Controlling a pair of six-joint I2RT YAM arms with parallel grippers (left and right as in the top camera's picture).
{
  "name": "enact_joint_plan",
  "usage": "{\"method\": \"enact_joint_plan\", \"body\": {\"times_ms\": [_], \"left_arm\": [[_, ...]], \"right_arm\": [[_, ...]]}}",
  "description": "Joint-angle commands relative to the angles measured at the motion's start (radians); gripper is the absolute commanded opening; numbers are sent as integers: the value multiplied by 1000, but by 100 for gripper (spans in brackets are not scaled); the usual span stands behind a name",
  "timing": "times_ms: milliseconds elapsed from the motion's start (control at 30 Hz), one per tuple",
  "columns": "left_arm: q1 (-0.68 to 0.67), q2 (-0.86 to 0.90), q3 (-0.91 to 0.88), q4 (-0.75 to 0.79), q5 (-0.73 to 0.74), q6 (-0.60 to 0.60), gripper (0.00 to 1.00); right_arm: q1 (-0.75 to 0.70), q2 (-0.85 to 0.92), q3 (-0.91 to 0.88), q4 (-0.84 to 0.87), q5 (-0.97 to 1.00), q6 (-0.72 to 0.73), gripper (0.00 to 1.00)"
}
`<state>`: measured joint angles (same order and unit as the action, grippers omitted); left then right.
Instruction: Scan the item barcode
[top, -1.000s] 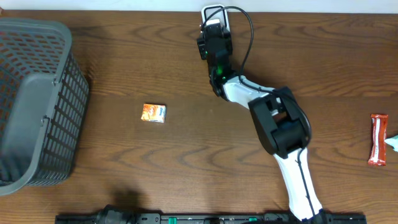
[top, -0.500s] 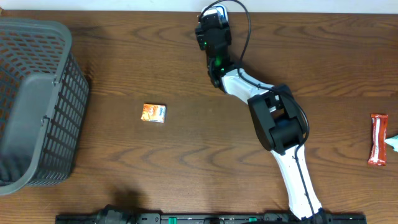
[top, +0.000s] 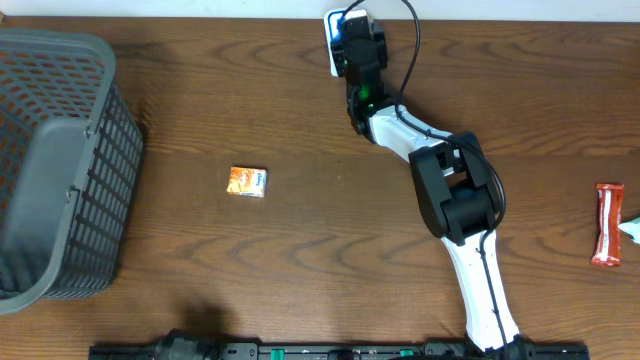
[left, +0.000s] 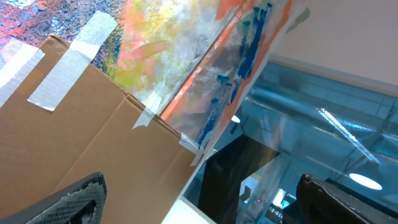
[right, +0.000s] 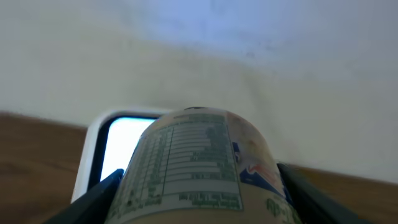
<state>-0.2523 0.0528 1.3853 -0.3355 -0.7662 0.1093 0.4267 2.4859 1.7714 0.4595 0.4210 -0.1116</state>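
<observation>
A cylindrical item (right: 199, 162) with a pale nutrition label and red and blue print fills the right wrist view. My right gripper (right: 199, 202) is shut on it, one dark finger on each side. Just behind the item lies the white-framed scanner (right: 115, 140) with its bright window, by the back wall. Seen from overhead, the right gripper (top: 358, 42) sits at the table's far edge over the scanner (top: 334, 22), and the arm hides the item. My left gripper (left: 205, 205) is open with nothing in it and points away from the table.
A grey mesh basket (top: 60, 160) stands at the left. A small orange box (top: 247, 181) lies left of centre. A red snack bar (top: 607, 223) and a pale packet (top: 632, 230) lie at the right edge. The left wrist view shows cardboard (left: 74, 137) and a painted sheet (left: 186, 50).
The right arm has swung its gripper slightly to the right and further back, over the scanner, still holding the item. The left gripper has not changed.
</observation>
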Motion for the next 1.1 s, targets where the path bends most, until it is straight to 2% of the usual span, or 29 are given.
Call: {"method": "enact_joint_plan", "body": {"times_ms": [0,133,267,333,467,567,800,1067], "left_arm": [[0,-8,0,4,-6,18,98],[0,-8,0,4,-6,18,98],[0,-8,0,4,-6,18,98],[0,-8,0,4,-6,18,98],[0,-8,0,4,-6,18,98],[0,-8,0,4,-6,18,98],[0,-8,0,4,-6,18,98],[0,-8,0,4,-6,18,98]], "right_arm": [[4,-87,24,-120,8,49,49],[-8,-247,24,-425,8,111,49],[-43,-422,24,-755,8,239,47],[-86,-521,24,-970,7,392,46],[-209,-652,24,-1330,-48,650,50],[-339,-684,24,-1512,-116,730,52],[-636,-615,5,-1643,-209,736,55],[-844,-463,5,-1664,-268,736,56]]}}
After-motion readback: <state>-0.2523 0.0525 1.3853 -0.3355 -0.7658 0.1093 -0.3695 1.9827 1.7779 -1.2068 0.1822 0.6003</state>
